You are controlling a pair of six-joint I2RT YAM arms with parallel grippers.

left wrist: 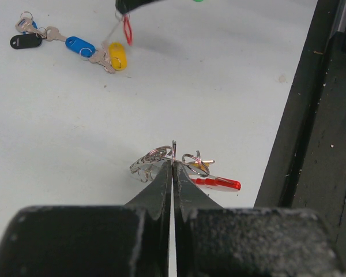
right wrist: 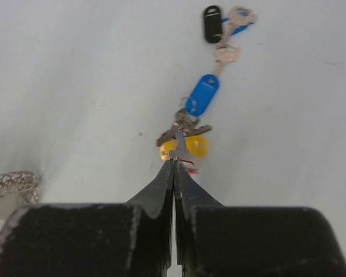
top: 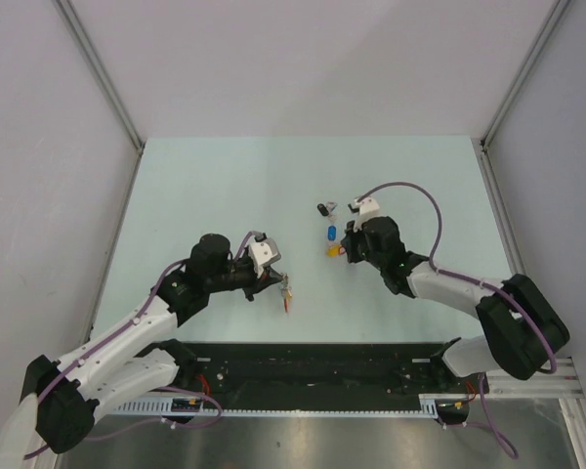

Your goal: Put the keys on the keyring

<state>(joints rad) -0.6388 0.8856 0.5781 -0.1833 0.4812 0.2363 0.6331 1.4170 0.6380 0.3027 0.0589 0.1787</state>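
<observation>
counter (top: 225, 186): pale green, everything lies on it
left tool (left wrist: 173, 164): clenched on a thin silvery ring of the keyring, close to the counter's near edge
right tool (right wrist: 174, 162): clenched on a key with a red loop, in the air above the yellow-tagged key (right wrist: 190, 146)
keyring (left wrist: 153, 157): silvery loops with a red piece beside them (right at the left tool's tips), well apart from the row of keys
blue-tagged key (right wrist: 203, 94): just beyond the yellow one
black-tagged key (right wrist: 212, 24): farthest in the row
</observation>
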